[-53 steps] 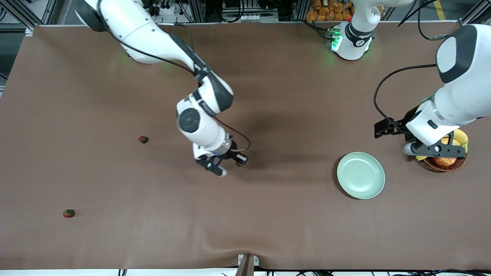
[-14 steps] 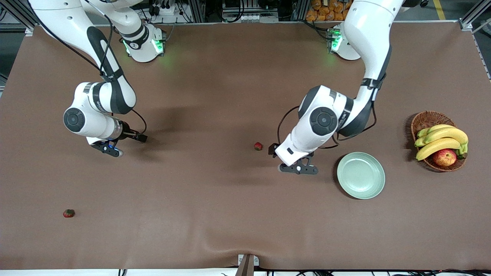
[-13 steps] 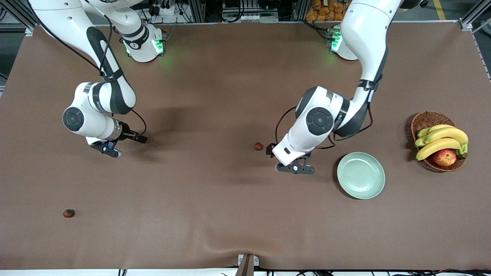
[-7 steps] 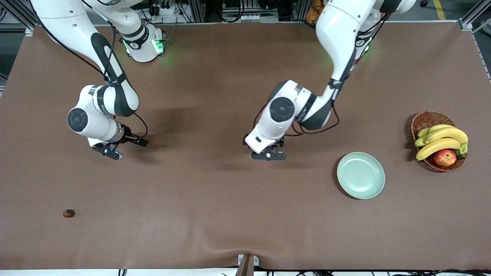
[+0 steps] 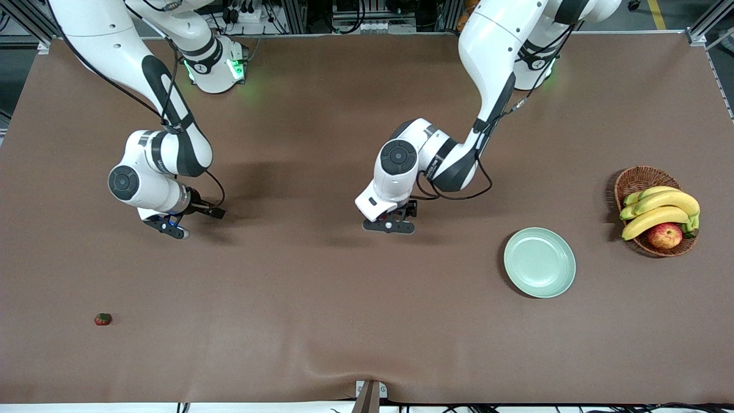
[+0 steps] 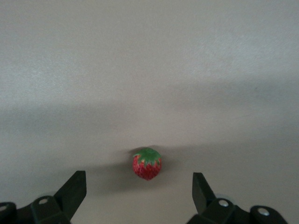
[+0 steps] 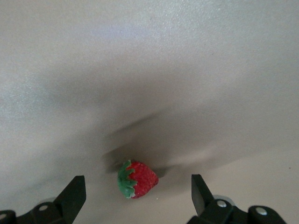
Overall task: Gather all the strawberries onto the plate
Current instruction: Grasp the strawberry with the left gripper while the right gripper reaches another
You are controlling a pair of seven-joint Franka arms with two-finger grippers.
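Since half a second ago my left arm has swung further toward the table's middle, away from the plate [image 5: 539,262], and the left gripper [image 5: 389,225] now hangs over the middle strawberry, hiding it in the front view. The right arm barely shifted.

Left wrist view: strawberry [image 6: 147,164] sits on the brown table [image 6: 149,70], green cap visible, between the two fingers [image 6: 72,192], which are spread wide with clear gap on both sides. No contact.

Right gripper [image 5: 166,226] is over the table toward the right arm's end. Right wrist view shows a second strawberry [image 7: 137,179] lying on its side on the cloth, cap pointing sideways, between spread fingers [image 7: 74,193]. Not touching either one.

Third strawberry [image 5: 102,319] lies alone near the front edge at the right arm's end, well apart from both grippers.

Plate is toward the left arm's end, nothing on it that I can see. All three berries on the table, none in the plate.

Wicker basket [image 5: 635,179] sits beside the plate, further toward the left arm's end, holding bananas [image 5: 665,206] and an apple [image 5: 664,235].
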